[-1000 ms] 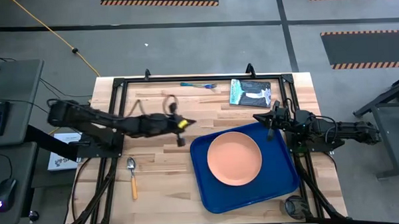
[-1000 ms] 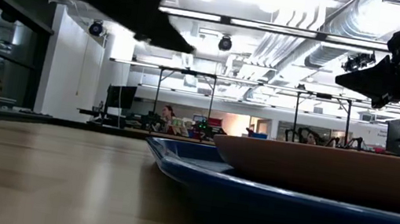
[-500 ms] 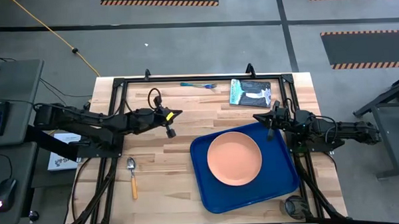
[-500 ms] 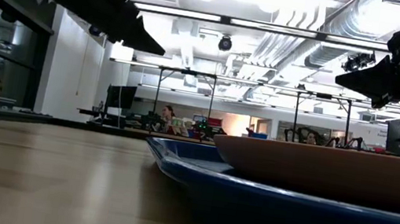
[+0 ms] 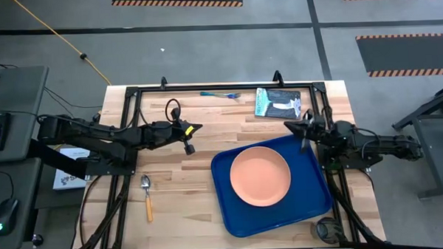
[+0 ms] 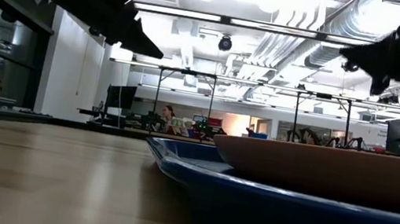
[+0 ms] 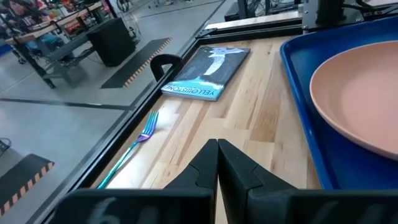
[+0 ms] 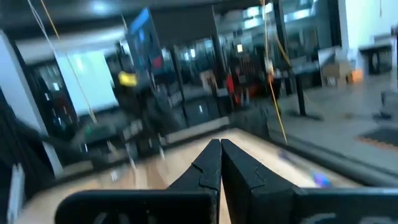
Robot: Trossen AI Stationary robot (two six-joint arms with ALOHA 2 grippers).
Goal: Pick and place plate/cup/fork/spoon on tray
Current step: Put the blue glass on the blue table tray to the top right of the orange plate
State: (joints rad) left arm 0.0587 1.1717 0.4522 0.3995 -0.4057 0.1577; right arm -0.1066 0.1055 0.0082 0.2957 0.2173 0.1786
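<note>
The peach-orange plate lies flat in the deep-blue tray on the table's right half; both also show in the low view, the plate and the tray. The spoon lies on the wood near the left front. The blue-handled fork lies at the far edge and also shows in the left wrist view. My left gripper is shut and empty above the table's middle left, left of the tray. My right gripper is shut and empty above the tray's far right corner.
A small dark book lies at the far right, beside the fork. A dark round thing sits at the table's front right corner. A black frame runs round the table's edges. Bare wood lies between spoon and tray.
My left gripper has drawn back from the tray toward the table's left and far edge, then held still. My right gripper has risen a little and tipped its fingers up to level. Both stay shut. Plate, tray, spoon and fork have not moved.
</note>
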